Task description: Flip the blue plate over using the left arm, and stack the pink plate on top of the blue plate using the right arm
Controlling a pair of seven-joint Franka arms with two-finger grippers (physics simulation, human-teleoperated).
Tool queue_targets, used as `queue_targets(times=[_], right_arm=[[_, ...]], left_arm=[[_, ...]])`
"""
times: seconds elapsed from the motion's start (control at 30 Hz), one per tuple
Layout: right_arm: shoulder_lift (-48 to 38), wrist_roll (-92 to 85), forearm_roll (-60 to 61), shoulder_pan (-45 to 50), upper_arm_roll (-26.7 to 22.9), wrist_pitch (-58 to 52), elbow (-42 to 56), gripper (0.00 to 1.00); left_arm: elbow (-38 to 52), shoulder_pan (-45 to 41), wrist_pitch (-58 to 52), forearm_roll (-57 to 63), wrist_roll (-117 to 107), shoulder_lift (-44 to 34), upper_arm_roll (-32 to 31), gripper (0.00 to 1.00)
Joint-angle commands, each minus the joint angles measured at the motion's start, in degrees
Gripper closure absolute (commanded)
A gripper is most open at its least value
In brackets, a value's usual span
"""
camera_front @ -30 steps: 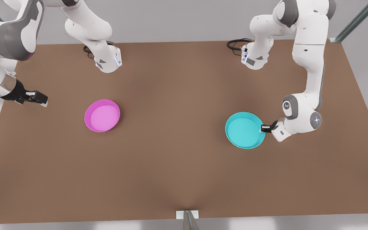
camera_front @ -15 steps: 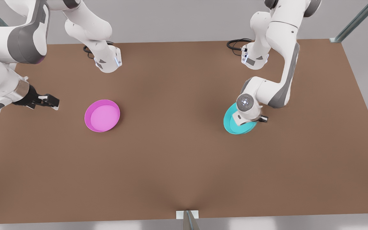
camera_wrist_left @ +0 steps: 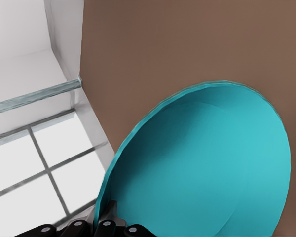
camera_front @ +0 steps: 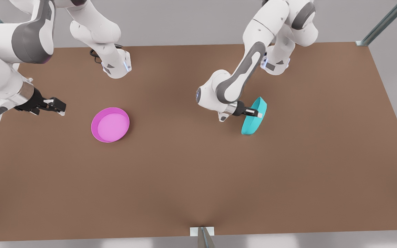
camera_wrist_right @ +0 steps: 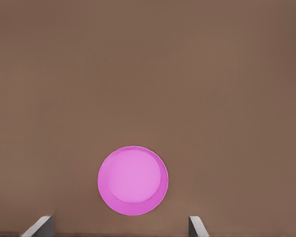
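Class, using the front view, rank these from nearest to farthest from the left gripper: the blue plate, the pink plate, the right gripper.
1. The blue plate: held on edge in the left gripper, right of centre.
2. The pink plate: flat on the table, left of centre.
3. The right gripper: open, beyond the pink plate near the table's left edge.

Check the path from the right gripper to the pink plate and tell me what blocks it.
Nothing visible blocks it. The right gripper, fingers open, hovers apart from the pink plate, with bare table between. The left gripper holds the blue plate tilted, well aside.
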Motion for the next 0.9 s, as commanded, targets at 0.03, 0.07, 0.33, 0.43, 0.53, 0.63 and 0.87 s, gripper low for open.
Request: queue_targets(times=[0.03, 0.07, 0.33, 0.43, 0.53, 0.63, 0.87], right_arm=[[0.0, 0.0, 0.1, -0.5, 0.0, -0.2, 0.0, 0.0], [0.0, 0.1, 0.4, -0.5, 0.0, -0.1, 0.0, 0.0], [0.5, 0.4, 1.5, -0.6, 0.0, 0.8, 0.1, 0.0], [0.5, 0.4, 1.5, -0.7, 0.0, 0.8, 0.1, 0.0], [0.5, 0.4, 1.5, -1.0, 0.0, 0.7, 0.1, 0.0], [0.5, 0.4, 1.5, -1.2, 0.0, 0.7, 0.1, 0.0], [0.5, 0.3, 1.4, -1.2, -0.2, 0.7, 0.1, 0.0]], left_arm=[[0.3, -1.3, -1.2, 1.4, -1.9, 1.2, 0.1, 0.79], [0.9, -2.5, -3.1, 2.5, -3.0, 2.6, 0.2, 0.79], [7.0, -19.9, -12.3, 3.8, -5.8, 11.6, 10.4, 0.79], [12.3, -25.2, -14.4, 3.7, -5.8, 18.2, 15.4, 0.79], [18.1, -26.8, -14.7, 3.8, -5.7, 22.2, 17.3, 0.79], [23.2, -29.2, -14.6, 3.7, -5.4, 26.9, 20.5, 0.79], [25.0, -36.7, -14.1, -1.5, -6.0, 35.5, 27.8, 0.79]])
